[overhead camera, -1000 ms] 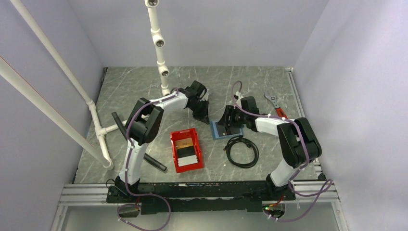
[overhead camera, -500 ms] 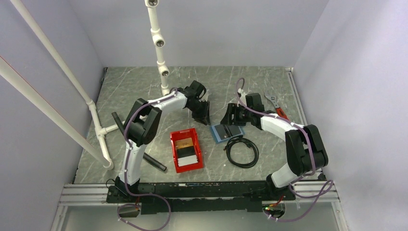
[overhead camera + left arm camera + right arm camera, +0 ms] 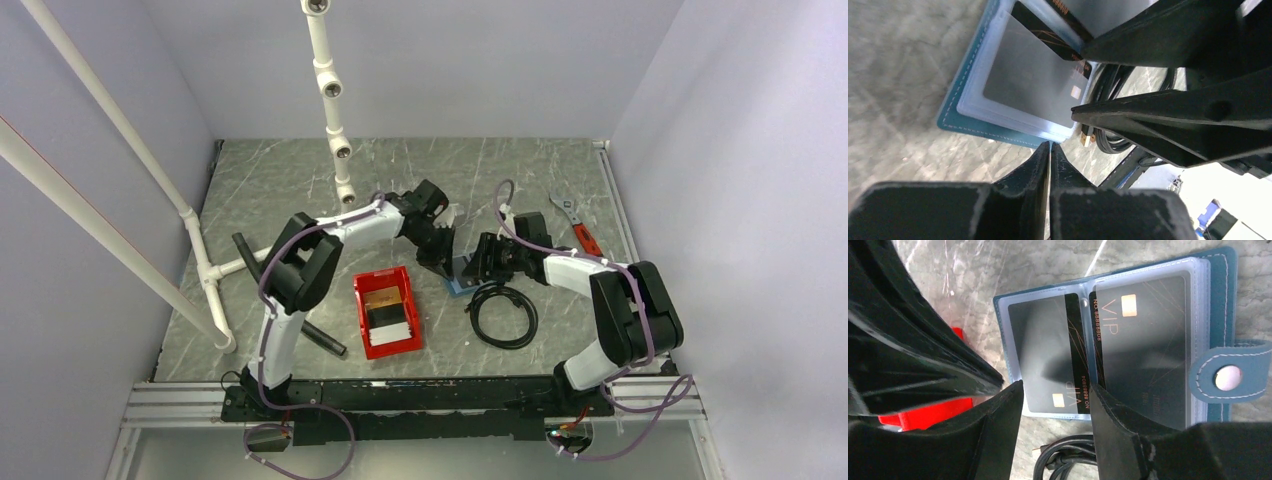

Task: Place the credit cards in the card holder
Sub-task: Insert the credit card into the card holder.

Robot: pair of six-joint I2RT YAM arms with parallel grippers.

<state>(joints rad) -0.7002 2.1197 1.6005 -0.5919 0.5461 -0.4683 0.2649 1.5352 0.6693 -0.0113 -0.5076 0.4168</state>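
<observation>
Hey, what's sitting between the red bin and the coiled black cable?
Nothing but bare table between the red bin and the black cable, as the top view shows; the card holder lies farther back.

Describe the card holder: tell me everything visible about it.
The card holder lies open and flat on the marble table, beside a black cable. Teal-blue cover with pale stitching, clear plastic sleeves, a strap with a metal snap. Two dark VIP cards sit in its facing sleeves. The open right gripper straddles one edge.
</observation>
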